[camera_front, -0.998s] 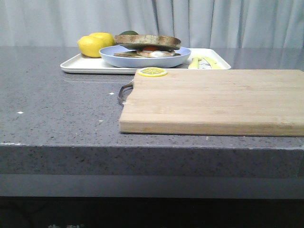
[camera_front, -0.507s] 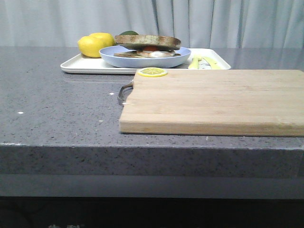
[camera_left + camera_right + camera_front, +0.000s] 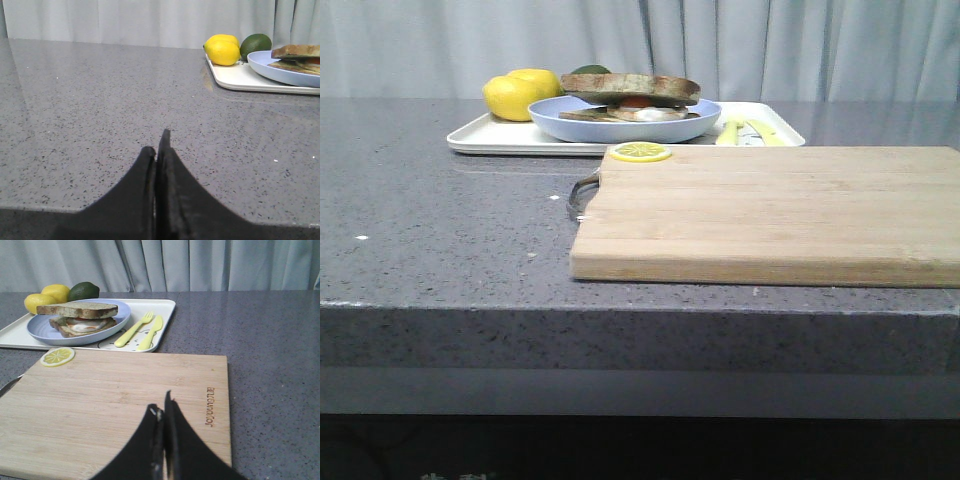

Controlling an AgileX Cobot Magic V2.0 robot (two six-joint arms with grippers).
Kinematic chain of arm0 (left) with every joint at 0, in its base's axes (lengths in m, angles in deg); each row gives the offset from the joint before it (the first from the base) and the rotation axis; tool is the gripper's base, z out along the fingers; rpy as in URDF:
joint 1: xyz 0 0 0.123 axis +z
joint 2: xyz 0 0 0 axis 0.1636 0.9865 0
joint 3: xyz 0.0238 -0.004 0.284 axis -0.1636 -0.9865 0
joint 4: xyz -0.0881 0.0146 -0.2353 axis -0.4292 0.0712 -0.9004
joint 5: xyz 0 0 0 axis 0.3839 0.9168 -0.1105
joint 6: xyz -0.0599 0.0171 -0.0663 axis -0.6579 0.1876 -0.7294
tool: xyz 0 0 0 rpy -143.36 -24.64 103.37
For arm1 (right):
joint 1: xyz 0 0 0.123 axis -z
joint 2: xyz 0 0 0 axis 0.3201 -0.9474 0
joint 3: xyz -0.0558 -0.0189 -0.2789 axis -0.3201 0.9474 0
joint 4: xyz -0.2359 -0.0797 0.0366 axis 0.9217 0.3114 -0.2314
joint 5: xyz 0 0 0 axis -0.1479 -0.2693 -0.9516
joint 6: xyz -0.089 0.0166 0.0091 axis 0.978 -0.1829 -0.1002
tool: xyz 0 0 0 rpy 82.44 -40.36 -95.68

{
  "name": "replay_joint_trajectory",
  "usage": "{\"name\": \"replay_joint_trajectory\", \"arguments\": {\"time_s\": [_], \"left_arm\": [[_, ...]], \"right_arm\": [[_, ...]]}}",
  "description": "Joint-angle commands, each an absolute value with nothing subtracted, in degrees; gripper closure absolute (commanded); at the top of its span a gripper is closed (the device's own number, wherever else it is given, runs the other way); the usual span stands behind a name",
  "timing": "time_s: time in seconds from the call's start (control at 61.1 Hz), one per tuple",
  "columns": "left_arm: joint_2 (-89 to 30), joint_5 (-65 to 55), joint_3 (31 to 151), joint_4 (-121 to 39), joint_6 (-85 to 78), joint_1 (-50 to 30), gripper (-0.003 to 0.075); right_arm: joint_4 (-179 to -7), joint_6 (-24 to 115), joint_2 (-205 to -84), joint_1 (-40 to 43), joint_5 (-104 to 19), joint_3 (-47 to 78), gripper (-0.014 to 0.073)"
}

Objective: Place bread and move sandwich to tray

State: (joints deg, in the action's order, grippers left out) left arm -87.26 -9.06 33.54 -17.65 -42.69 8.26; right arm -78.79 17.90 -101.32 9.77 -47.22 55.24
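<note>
The sandwich [image 3: 79, 317], bread [image 3: 77, 309] on top, sits on its plate [image 3: 112, 325] in the tray [image 3: 165, 322], so I judge the task done. I hold both grippers clenched empty, left [image 3: 157, 150] over bare counter [image 3: 90, 125], right [image 3: 162, 412] above the board [image 3: 120, 400], clear of the food.

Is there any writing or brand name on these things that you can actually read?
Cutting board: a burnt-in brand mark by one edge, set sideways; it seems to read "JOYOUNG", uncertain.
Tray: a faint cartoon print, mostly hidden; no words readable.
Nothing else bears text.
</note>
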Motion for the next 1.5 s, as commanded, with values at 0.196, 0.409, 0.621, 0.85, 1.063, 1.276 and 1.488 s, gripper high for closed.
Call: {"name": "replay_joint_trajectory", "arguments": {"time_s": [0.196,0.409,0.621,0.85,1.063,1.276,1.488], "left_arm": [[-88.6,-13.9,33.4,-18.0,-43.2,8.4,0.0741],[-88.6,-13.9,33.4,-18.0,-43.2,8.4,0.0741],[-88.6,-13.9,33.4,-18.0,-43.2,8.4,0.0741],[-88.6,-13.9,33.4,-18.0,-43.2,8.4,0.0741],[-88.6,-13.9,33.4,-18.0,-43.2,8.4,0.0741],[-88.6,-13.9,33.4,-18.0,-43.2,8.4,0.0741],[-88.5,-13.9,33.4,-18.0,-43.2,8.4,0.0741]], "right_arm": [[-78.7,17.9,-101.8,10.0,-42.7,53.7,0.0654],[-78.7,17.9,-101.8,10.0,-42.7,53.7,0.0654],[-78.7,18.2,-101.7,10.1,-40.7,55.1,0.0654],[-81.7,20.2,-96.5,15.3,-32.4,65.2,0.0654],[-82.1,20.2,-87.8,18.6,-32.8,75.2,0.0654],[-82.3,20.2,-84.2,18.6,-35.9,77.1,0.0654],[-82.3,20.2,-84.2,18.6,-36.1,77.1,0.0654]]}}
